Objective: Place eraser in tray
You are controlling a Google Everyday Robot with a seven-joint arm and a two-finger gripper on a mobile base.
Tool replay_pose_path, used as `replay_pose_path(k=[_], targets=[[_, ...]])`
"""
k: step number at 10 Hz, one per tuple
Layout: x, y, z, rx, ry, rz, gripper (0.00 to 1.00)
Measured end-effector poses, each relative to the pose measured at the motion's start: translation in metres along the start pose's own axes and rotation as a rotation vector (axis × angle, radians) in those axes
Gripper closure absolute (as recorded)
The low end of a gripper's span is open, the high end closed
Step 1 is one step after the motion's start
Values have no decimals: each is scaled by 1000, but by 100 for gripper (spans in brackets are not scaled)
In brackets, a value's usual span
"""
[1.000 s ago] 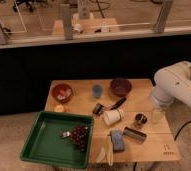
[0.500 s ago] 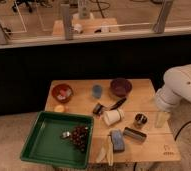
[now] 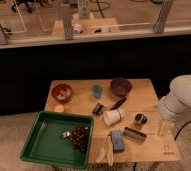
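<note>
The eraser (image 3: 134, 134), a small dark oblong block, lies on the wooden table (image 3: 149, 97) near its front right, to the right of the blue-grey pad (image 3: 117, 140). The dark green tray (image 3: 43, 142) sits at the table's front left corner and holds a bunch of dark grapes (image 3: 80, 136) and a small pale item (image 3: 66, 134). My white arm (image 3: 183, 97) comes in from the right. My gripper (image 3: 164, 127) hangs at the table's right edge, to the right of the eraser and apart from it, with nothing visible in it.
A white cup (image 3: 112, 116) lies on its side mid-table, with a black-handled tool (image 3: 118, 103) behind it. A small tin (image 3: 139, 119) stands just behind the eraser. A brown bowl (image 3: 62, 92), a blue cup (image 3: 97, 91) and a purple bowl (image 3: 120, 86) stand at the back. A banana (image 3: 109, 150) lies at the front edge.
My arm and gripper have moved to the right, from over the table's right part toward its right edge. The objects on the table have not moved.
</note>
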Motion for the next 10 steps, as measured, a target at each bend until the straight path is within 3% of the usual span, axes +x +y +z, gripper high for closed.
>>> replay_pose_path(k=[2, 6, 10], targets=[[-1, 2, 2, -8, 2, 8, 20], [-28, 36, 36, -52, -80, 101, 20], [-40, 50, 59, -27, -136, 149, 20]])
